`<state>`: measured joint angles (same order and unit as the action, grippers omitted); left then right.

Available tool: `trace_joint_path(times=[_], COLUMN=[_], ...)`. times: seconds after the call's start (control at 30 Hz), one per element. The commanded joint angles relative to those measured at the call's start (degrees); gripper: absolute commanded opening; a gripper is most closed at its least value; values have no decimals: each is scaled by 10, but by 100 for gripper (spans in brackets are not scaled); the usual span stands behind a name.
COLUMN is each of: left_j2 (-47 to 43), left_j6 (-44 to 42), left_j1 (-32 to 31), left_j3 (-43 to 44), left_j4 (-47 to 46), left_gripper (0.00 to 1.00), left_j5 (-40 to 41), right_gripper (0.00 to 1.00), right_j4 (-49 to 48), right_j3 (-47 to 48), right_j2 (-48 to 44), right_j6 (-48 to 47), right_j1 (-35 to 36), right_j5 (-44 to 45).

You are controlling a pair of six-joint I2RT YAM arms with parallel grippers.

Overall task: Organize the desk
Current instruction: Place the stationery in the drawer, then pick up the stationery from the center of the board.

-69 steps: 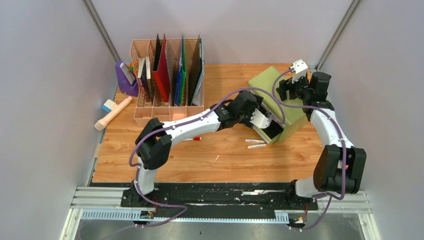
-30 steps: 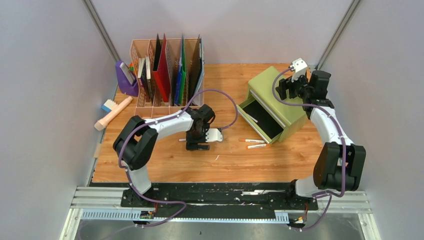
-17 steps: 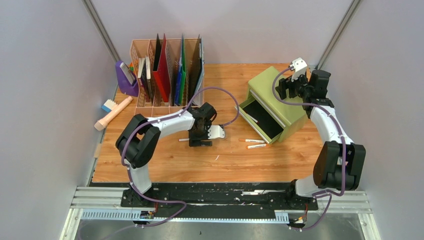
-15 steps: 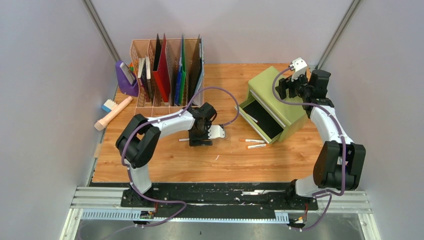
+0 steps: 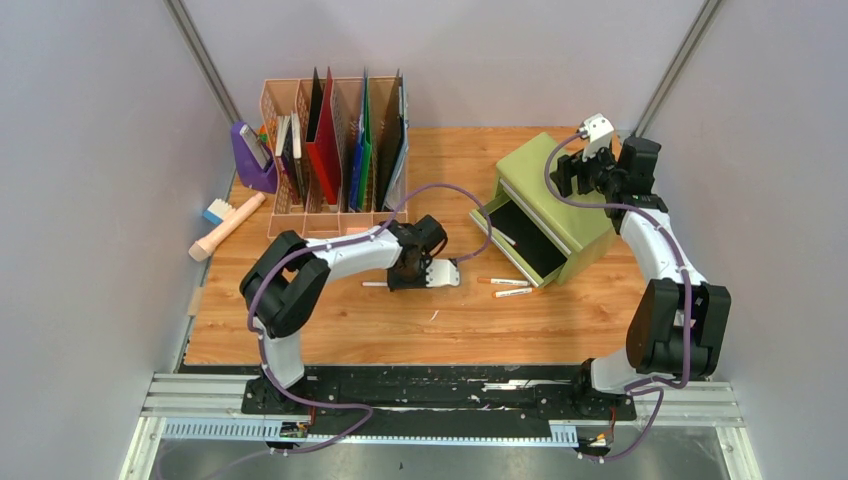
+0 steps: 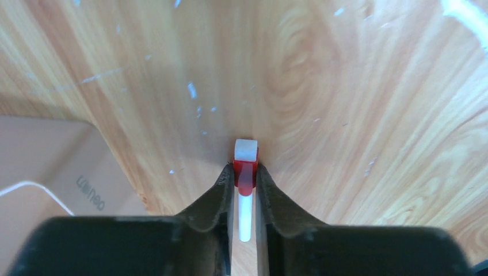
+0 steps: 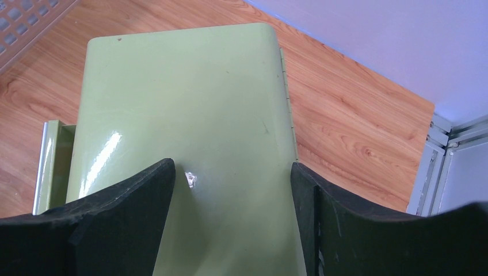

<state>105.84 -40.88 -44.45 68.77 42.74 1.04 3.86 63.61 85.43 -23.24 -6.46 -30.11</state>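
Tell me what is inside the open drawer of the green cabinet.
One white pen lies in the drawer, near its front panel. The drawer's rear part is hidden under the cabinet top.

A small dark printed word (image 6: pixel 92 191) is showing upside down on a pinkish-tan panel (image 6: pixel 40 167), in the left wrist view; the letters are not legible.
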Motion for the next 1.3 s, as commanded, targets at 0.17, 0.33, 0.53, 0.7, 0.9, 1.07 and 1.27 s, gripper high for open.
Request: trace_joint_path(times=[0.17, 0.33, 0.53, 0.7, 0.9, 1.07, 1.27], left_j2=[34, 43, 66, 90, 106, 138, 171], left_j6=[0, -41, -124, -217, -301, -337, -355], left_j1=[-107, -170, -203, -208, -211, -211, -212], left_j3=[72, 139, 239, 283, 313, 355, 392], left_j4=[48, 68, 70, 6, -96, -121, -133], left_gripper=[0, 0, 0, 0, 2, 2, 3], left_j5=[49, 124, 184, 209, 193, 178, 149], right_gripper=[74, 74, 74, 74, 74, 74, 74], right_j4=[137, 140, 145, 146, 148, 149, 149], right_j3=[-20, -18, -14, -13, -12, -10, -9], right_j2=[39, 40, 42, 36, 34, 29, 15], right_j6=[0, 0, 0, -2, -2, 2, 11], right_j1=[7, 6, 7, 7, 7, 7, 7], right_j5=[-12, -12, -14, -13, -17, -21, -33])
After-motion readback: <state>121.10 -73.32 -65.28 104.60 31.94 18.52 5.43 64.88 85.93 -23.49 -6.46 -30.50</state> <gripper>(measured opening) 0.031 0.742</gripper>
